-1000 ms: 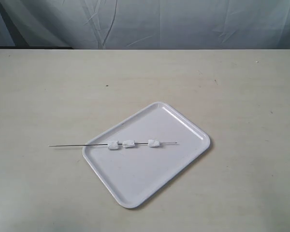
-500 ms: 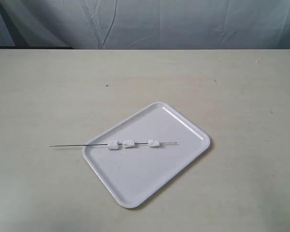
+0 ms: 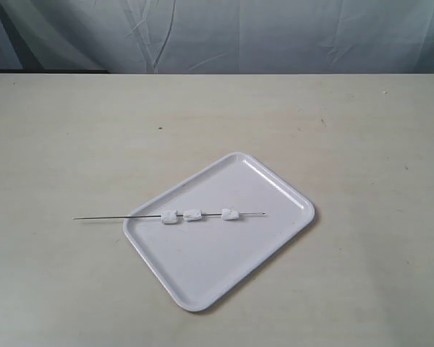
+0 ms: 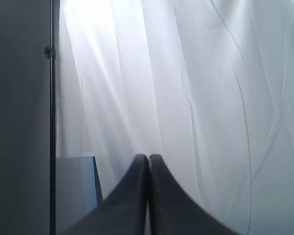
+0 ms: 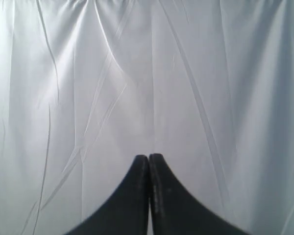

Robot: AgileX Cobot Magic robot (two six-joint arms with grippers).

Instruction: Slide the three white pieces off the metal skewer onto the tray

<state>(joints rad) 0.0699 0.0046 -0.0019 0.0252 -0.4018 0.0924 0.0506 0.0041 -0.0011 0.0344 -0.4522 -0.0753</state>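
In the exterior view a white tray point(image 3: 224, 267) lies at an angle in the middle of the table. A thin metal skewer point(image 3: 108, 217) rests across its upper left part, one end sticking out over the table to the left. Three white pieces point(image 3: 194, 215) are threaded on it above the tray, two close together and one a little to the right. Neither arm shows in the exterior view. My left gripper point(image 4: 148, 156) is shut and faces a white curtain. My right gripper point(image 5: 148, 156) is shut too, also facing the curtain. Both hold nothing.
The beige table point(image 3: 362, 144) spreads on all sides of the tray. A wrinkled white curtain point(image 3: 275, 36) hangs behind its far edge. The left wrist view shows a dark pole point(image 4: 52, 117) beside the curtain.
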